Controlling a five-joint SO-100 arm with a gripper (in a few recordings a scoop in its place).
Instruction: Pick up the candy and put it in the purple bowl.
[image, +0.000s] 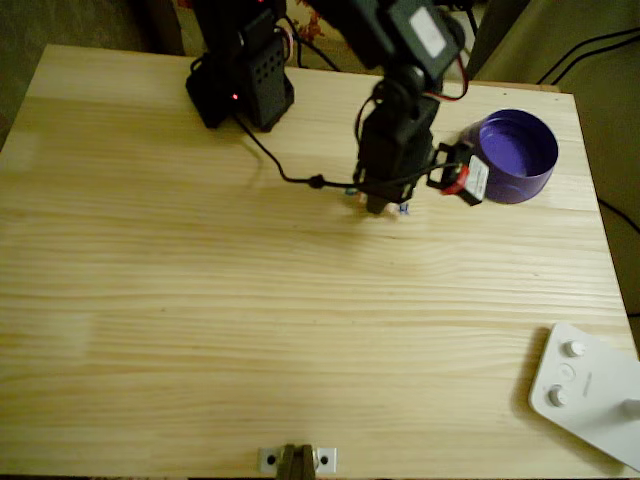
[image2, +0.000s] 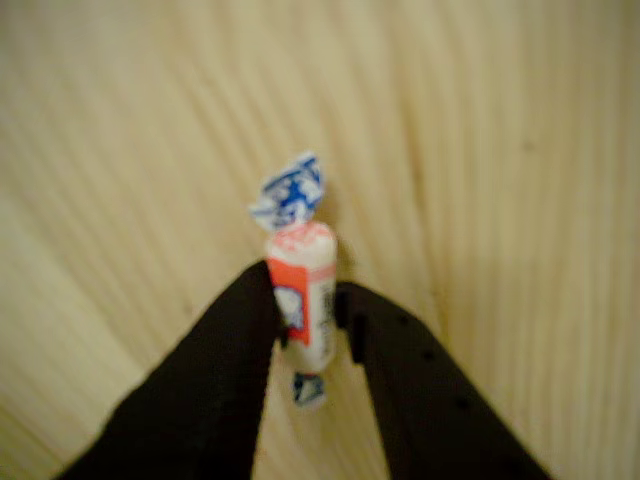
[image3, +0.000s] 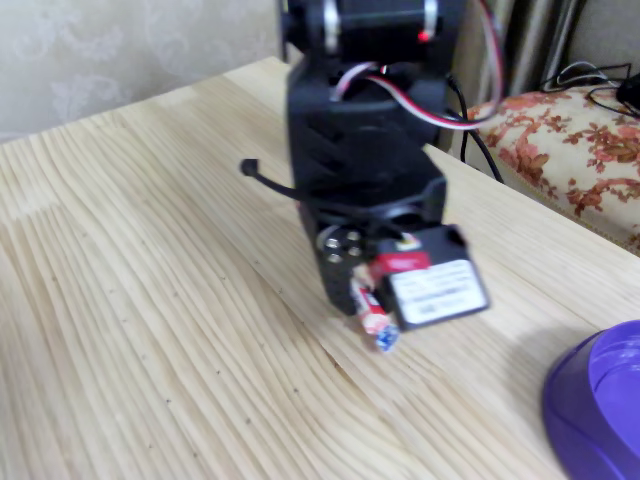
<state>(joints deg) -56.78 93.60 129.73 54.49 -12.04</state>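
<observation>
Black arm (image: 395, 120), red-white wires, white-labelled servo (image3: 432, 285), black jaws.

— What sort of place is this?
— A home living room, by the look of it: a floral-upholstered sofa (image3: 560, 150) stands just beside the pale pine tabletop (image3: 150, 300).
— Anything else?
— Patterned wallpaper (image3: 110, 60) behind, curtains (image3: 530, 40), loose cables (image: 590, 50) on carpet.

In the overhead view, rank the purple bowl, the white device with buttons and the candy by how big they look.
1. White device with buttons, cut off by the frame; roughly matches the bowl, so that order is unsure.
2. Purple bowl.
3. Candy, a speck in the gripper's jaws.
</observation>
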